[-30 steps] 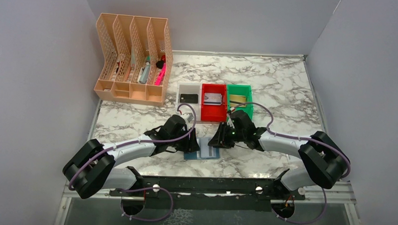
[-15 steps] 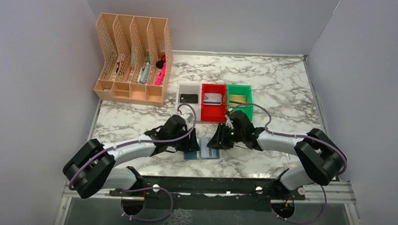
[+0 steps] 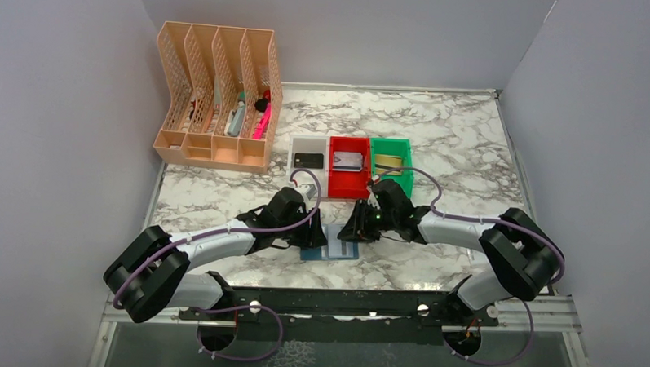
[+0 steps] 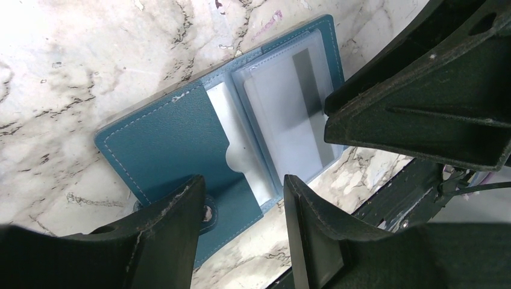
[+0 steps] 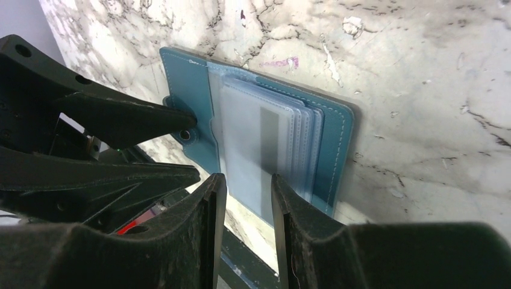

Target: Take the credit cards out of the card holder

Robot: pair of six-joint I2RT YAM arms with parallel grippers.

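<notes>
The card holder [image 3: 329, 244], a blue bifold wallet, lies open on the marble table near its front edge. Its clear pockets [image 4: 283, 114] cover the right half, and a pale card with a dark stripe [image 5: 269, 135] shows through the top pocket. My left gripper [image 4: 241, 180] is open over the blue left half [image 4: 169, 138], one fingertip [image 5: 181, 111] on the flap beside the snap. My right gripper [image 5: 246, 179] is open with a narrow gap, just above the near edge of the pockets. Nothing is held. A black card [image 3: 308, 160], a silver card [image 3: 349, 160] and a gold card [image 3: 389, 161] lie in the bins.
White [image 3: 298, 145], red [image 3: 335, 185] and green [image 3: 403, 179] bins stand in a row just behind the wallet. A peach mesh file rack [image 3: 214, 98] with pens is at the back left. Grey walls close in both sides, and a black rail [image 3: 334, 302] runs along the front.
The right arm's elbow has drifted slightly left. Both grippers and the wallet stay where they were.
</notes>
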